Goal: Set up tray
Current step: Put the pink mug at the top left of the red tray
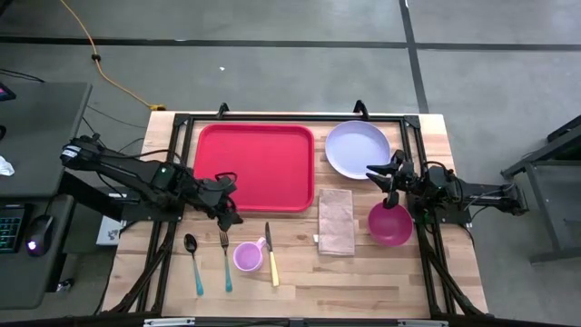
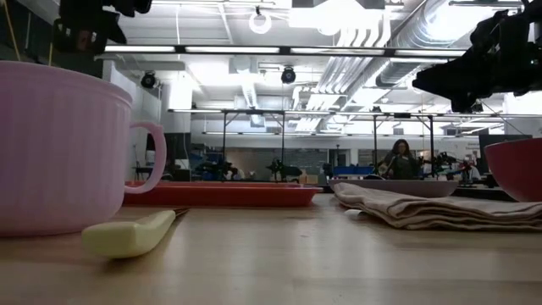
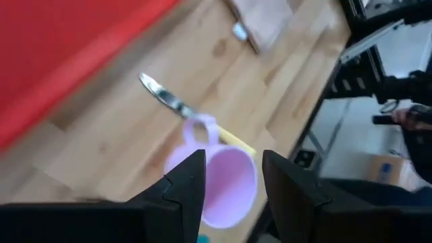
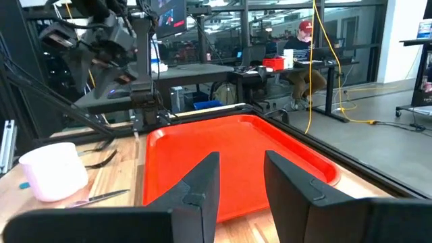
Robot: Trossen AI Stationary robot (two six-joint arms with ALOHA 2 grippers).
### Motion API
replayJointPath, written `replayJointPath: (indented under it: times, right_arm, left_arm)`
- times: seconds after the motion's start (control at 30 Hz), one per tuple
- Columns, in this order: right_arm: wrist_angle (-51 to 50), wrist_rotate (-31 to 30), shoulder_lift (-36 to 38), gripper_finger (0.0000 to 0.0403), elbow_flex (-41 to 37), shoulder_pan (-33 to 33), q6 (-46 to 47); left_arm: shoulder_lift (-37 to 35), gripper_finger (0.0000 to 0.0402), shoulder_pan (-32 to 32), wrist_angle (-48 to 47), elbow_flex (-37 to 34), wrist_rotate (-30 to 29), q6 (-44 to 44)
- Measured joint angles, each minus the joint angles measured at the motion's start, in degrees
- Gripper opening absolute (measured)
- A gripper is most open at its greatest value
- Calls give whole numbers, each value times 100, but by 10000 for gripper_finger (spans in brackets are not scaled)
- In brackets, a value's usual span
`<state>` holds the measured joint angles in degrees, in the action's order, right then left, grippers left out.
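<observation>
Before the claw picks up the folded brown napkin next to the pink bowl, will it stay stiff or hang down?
The napkin will probably hang down: the low view shows soft, wavy folds in it. It looks thin and likely light, so a push may bunch or slide it on the smooth wood table. Lifted by one edge, its layers could unfold.

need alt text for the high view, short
An empty red tray sits on a wooden table between two robot arms. Beside it are a plate, napkin, bowl, mug, spoon, fork and knife.
</observation>
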<state>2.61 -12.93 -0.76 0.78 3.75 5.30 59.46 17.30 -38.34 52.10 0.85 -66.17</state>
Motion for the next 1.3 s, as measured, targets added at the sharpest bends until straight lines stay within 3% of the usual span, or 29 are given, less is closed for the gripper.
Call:
replayJointPath:
  times: [0.1, 0.23, 0.7, 1.07, 1.3]
  right_arm:
    - [0, 0, -13, 94, 0, 1, -19]
    - [0, -27, -46, 94, -2, 1, -44]
    - [68, -595, -93, 94, -7, 2, -291]
    - [66, -602, -116, 94, -7, 1, -296]
    - [64, -584, -121, 94, -9, 0, -417]
  left_arm:
    - [156, 179, 40, -76, -5, 418, -326]
    - [382, 179, 233, -77, -2, 497, -776]
    - [1026, 179, 1103, 0, 16, -341, -2235]
    - [1599, 179, 1123, -955, 358, -650, -2562]
    - [1823, 179, 1123, -978, 358, -628, -2568]
